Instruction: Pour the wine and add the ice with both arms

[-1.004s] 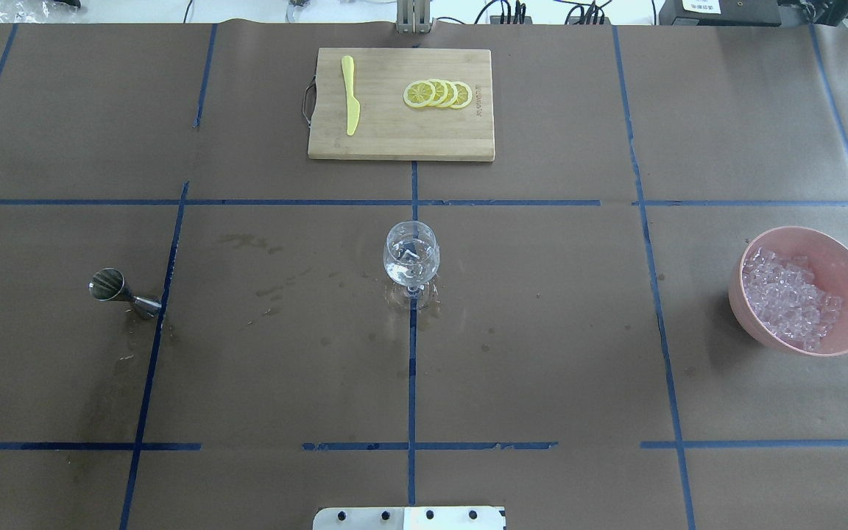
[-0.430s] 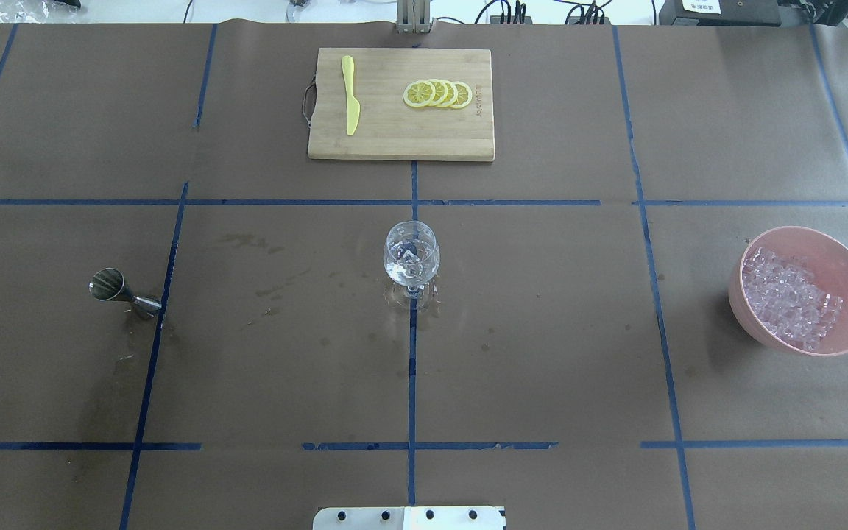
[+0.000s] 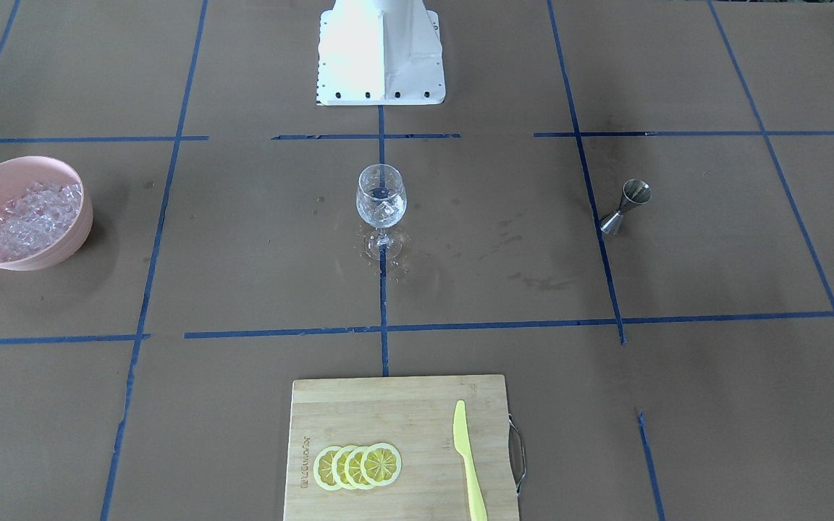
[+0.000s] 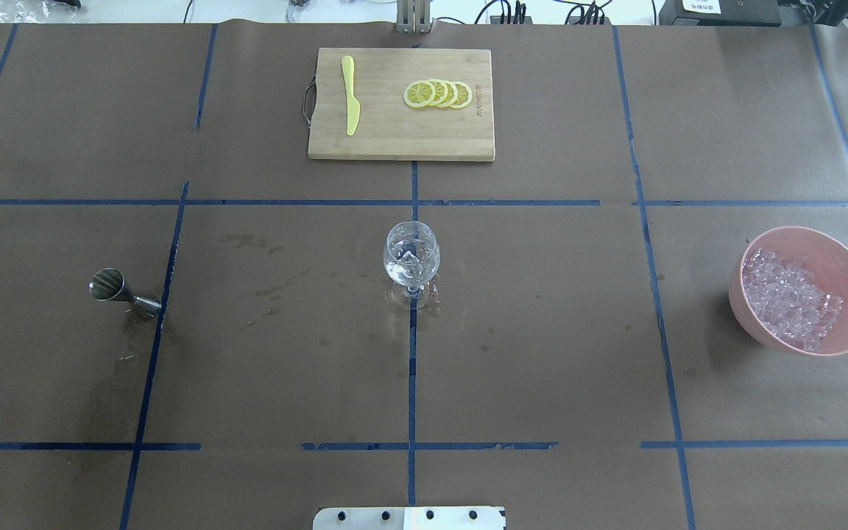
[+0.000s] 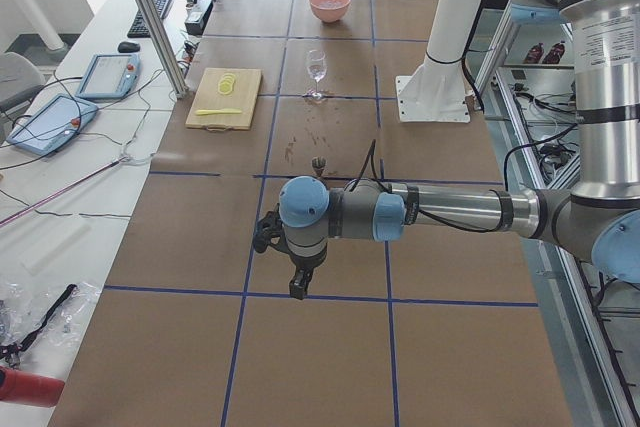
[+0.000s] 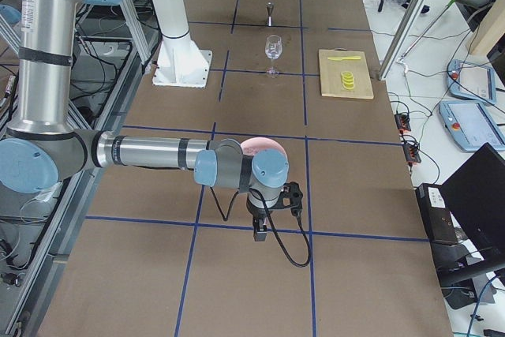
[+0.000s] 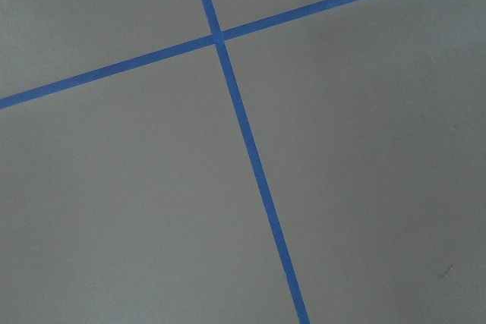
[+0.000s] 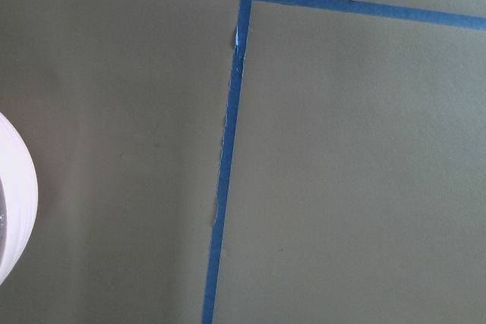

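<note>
we cannot tell how our jaws stand; bowl (image 4: 847,254) of ice (image 4: 788,298) near the right ones, glass (image 4: 411,254) and jigger (image 4: 111,285) well apart.

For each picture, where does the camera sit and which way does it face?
Front: across the table, facing the robot; only its white base shows.
Overhead: behind the robot, looking forward and down; base's edge only.
Left side: table's end; left arm near, left tool pointing down.
Right side: opposite end; right arm near, right tool pointing down.
Left wrist: down on blue tape; no body.
Right wrist: likewise.
Shared: front and overhead both show glass, bowl, board.
</note>
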Action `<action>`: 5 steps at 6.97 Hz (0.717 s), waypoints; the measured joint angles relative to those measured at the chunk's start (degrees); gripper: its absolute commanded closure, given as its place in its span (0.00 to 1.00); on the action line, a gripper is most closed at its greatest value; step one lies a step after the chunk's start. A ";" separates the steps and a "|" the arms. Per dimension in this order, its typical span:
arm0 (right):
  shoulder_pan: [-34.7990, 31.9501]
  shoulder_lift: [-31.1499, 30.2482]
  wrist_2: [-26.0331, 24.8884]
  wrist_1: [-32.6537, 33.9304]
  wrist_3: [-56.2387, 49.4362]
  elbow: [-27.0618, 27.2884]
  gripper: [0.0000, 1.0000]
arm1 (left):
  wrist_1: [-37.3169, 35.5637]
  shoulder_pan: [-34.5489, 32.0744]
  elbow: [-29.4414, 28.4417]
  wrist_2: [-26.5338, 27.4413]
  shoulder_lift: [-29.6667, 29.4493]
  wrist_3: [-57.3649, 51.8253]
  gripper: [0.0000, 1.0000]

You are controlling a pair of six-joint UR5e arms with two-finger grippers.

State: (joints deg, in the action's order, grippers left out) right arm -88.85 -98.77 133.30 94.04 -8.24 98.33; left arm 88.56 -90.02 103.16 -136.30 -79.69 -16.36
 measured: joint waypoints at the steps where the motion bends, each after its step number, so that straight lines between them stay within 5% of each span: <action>1: -0.01 0.16 0.05 -0.24 0.48 -0.02 0.00 | -0.01 -0.03 0.00 0.04 0.03 -0.01 0.00; 5: -0.01 0.35 0.12 -0.34 0.77 0.12 0.00 | 0.04 0.01 0.01 0.01 -0.07 0.00 0.00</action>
State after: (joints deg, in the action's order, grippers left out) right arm -88.86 -98.42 133.42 93.69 -7.47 98.45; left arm 88.59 -90.01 103.17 -136.29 -79.76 -16.35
